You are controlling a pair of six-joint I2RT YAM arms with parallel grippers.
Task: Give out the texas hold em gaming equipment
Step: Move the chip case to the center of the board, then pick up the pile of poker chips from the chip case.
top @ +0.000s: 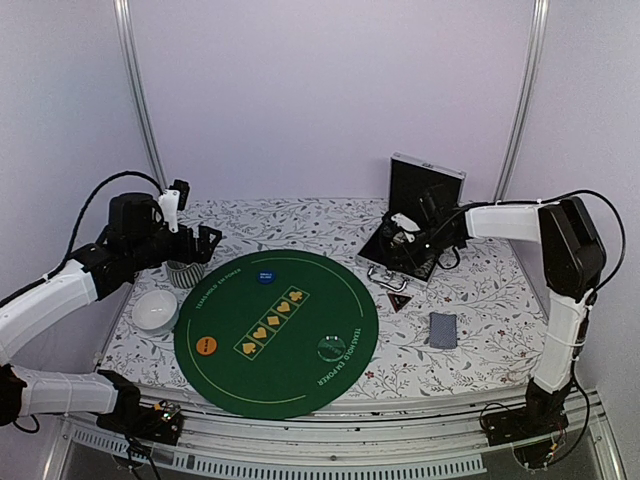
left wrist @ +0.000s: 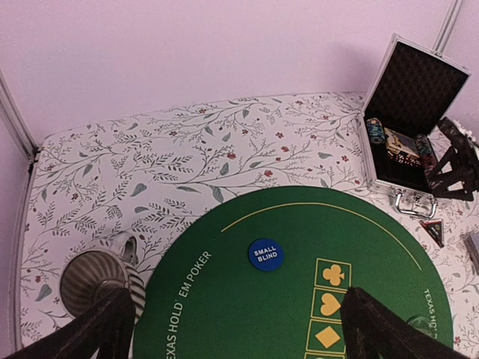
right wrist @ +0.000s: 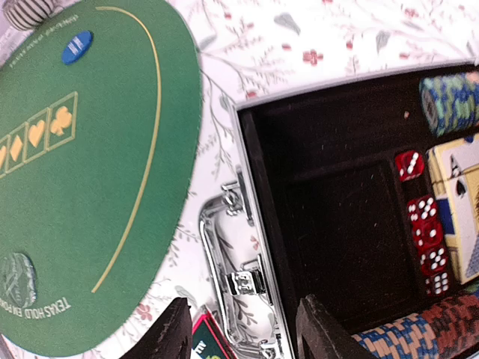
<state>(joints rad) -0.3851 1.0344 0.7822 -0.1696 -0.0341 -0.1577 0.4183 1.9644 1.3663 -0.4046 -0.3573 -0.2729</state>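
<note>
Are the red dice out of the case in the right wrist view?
No: the red dice lie in a row inside the open case, next to the card deck.

You have a matt green mat point(top: 275, 330) that looks like felt, with flat yellow print, lying on a smooth tablecloth point(top: 490, 290) printed with leaves. At the surface's far right corner, the case point(right wrist: 337, 224) shows a bright metal rim and a polished chrome handle point(right wrist: 217, 258). Its lining is dull black, and the lid point(left wrist: 415, 78) carries dimpled foam. The dice point(right wrist: 428, 233) inside look like glossy, see-through red plastic. The blue disc point(left wrist: 266, 254) shines like smooth plastic. Near the left edge, your white bowl point(top: 155, 310) is glossy and the striped cup point(left wrist: 97, 280) is ribbed.
</note>
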